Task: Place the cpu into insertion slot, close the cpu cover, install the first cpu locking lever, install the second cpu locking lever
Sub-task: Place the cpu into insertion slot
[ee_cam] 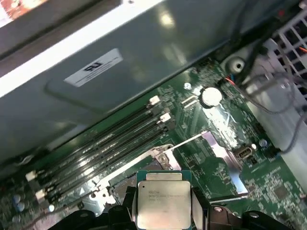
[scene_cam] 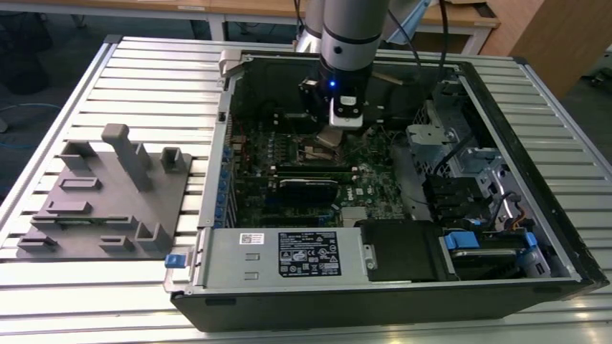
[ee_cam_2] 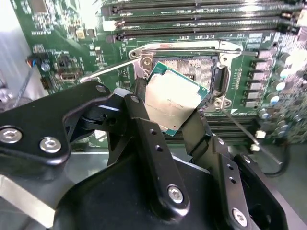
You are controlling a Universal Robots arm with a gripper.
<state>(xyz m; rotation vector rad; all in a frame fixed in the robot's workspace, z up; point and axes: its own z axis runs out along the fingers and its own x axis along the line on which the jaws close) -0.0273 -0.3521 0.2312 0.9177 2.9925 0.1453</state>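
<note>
My gripper [scene_cam: 337, 133] is shut on the cpu [ee_cam_2: 172, 98], a flat square chip with a dull metal top. The black fingers [ee_cam_2: 144, 127] clamp two opposite edges. In the second wrist view the chip hangs tilted just above the insertion slot [ee_cam_2: 204, 72], a dark square socket on the green board. The cpu [ee_cam: 163, 203] also sits between the fingers in the first wrist view, close by the insertion slot [ee_cam: 152, 167]. The cpu cover [ee_cam: 223, 155], a silvery frame, stands swung open beside the socket. Two thin wire levers [ee_cam_2: 103, 71] [ee_cam_2: 238, 125] stick out unlatched on either side.
Long black memory slots [ee_cam_2: 192, 21] run close along one side of the socket. The open computer case [scene_cam: 535, 279] holds a power supply box [scene_cam: 287, 254] at the front and a drive cage [scene_cam: 459, 165] on the exterior view's right. A grey fixture block [scene_cam: 105, 193] lies on the table's left.
</note>
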